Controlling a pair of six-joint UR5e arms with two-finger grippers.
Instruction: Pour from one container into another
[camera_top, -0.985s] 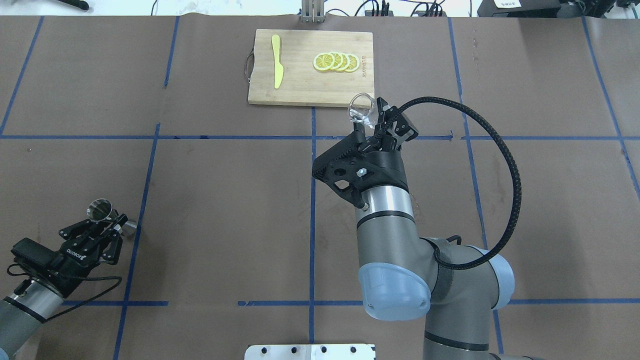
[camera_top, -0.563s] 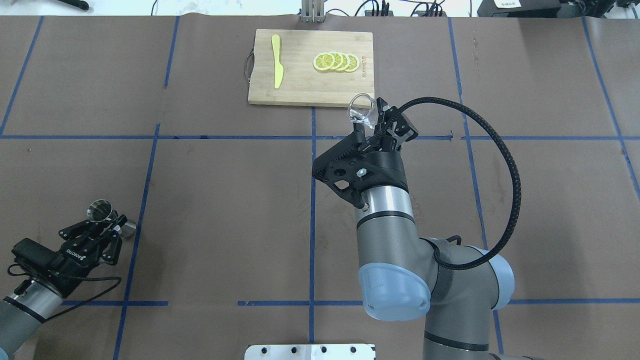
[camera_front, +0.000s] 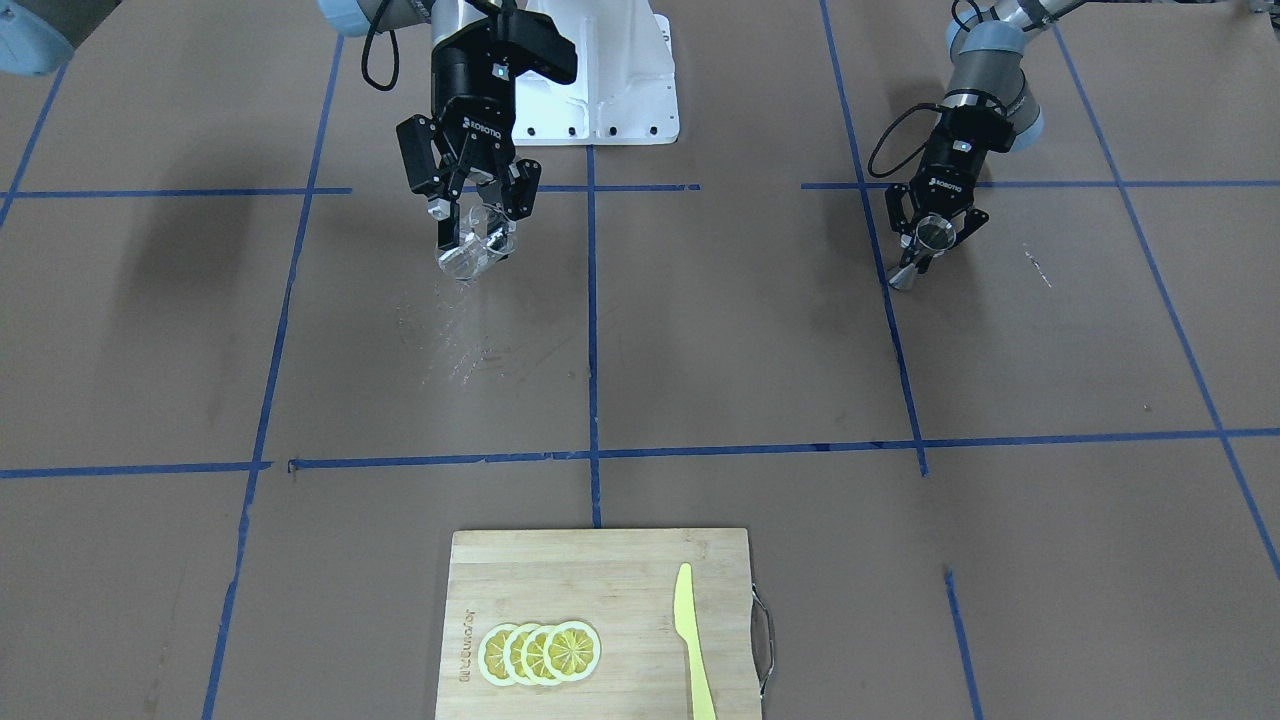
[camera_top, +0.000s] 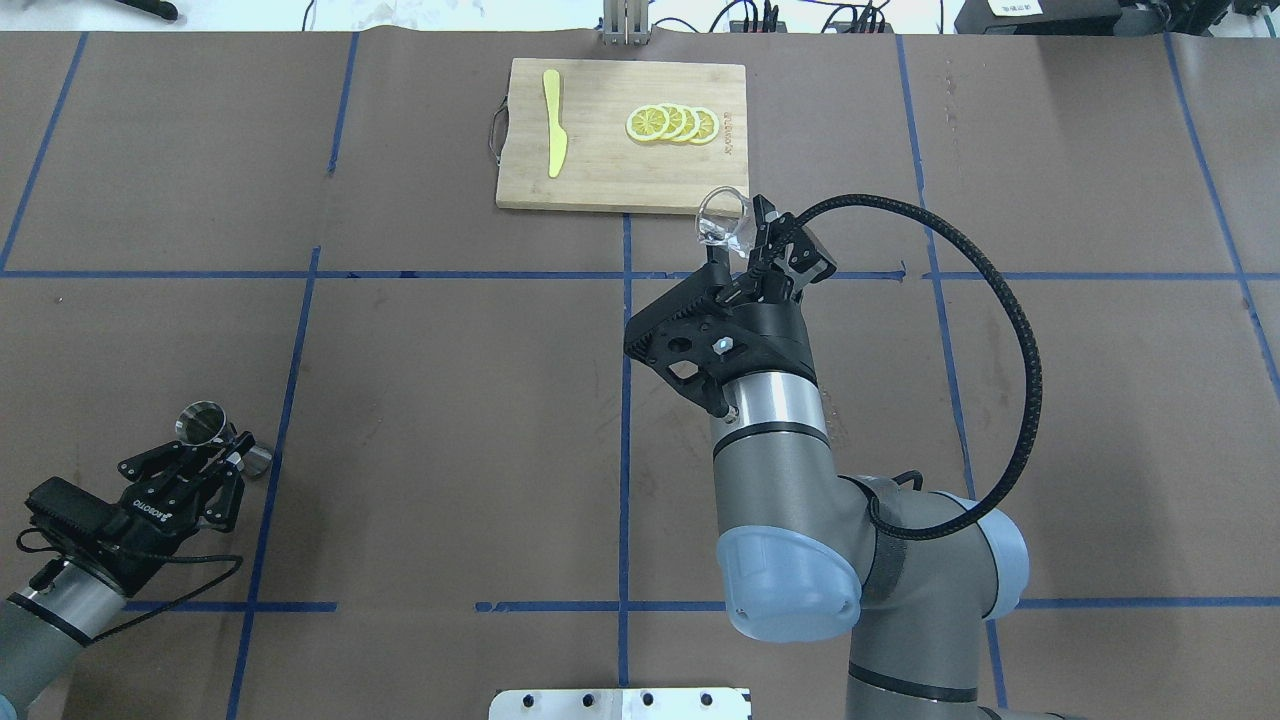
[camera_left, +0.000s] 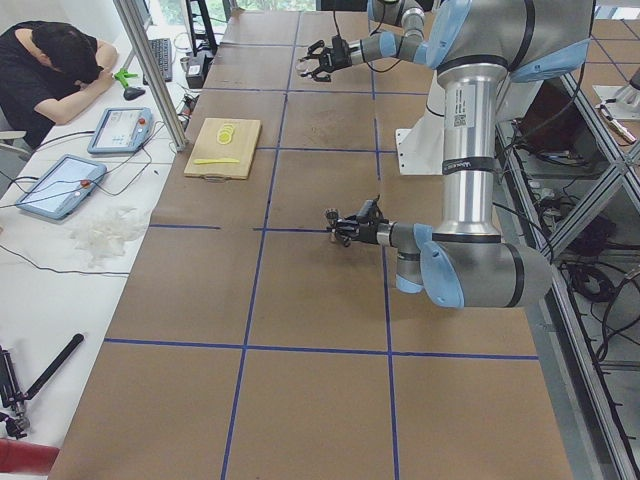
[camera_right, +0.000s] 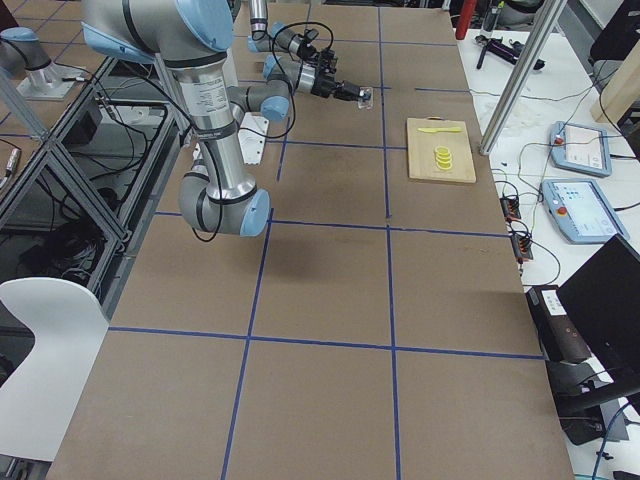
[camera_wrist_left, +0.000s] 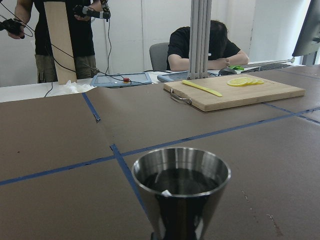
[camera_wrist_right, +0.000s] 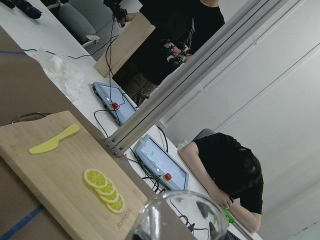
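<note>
My right gripper (camera_top: 742, 236) is shut on the clear glass cup (camera_top: 722, 222), which it holds tilted above the table just short of the cutting board. The front-facing view shows the same cup (camera_front: 470, 250) leaning between the gripper's fingers (camera_front: 441, 231). In the right wrist view only the rim of the cup (camera_wrist_right: 175, 212) shows. Far off at the table's left, my left gripper (camera_top: 232, 447) is shut on the waist of the silver jigger (camera_top: 202, 422). Dark liquid shows inside the jigger (camera_wrist_left: 180, 182) in the left wrist view.
A wooden cutting board (camera_top: 600, 170) at the far middle carries lemon slices (camera_top: 672, 123) and a yellow knife (camera_top: 553, 125). Pale streaks (camera_front: 450, 340) mark the brown paper below the cup. People and tablets are beyond the far edge (camera_left: 60, 70).
The left gripper with the jigger is still in the same place. The right arm and the cup have not moved.
</note>
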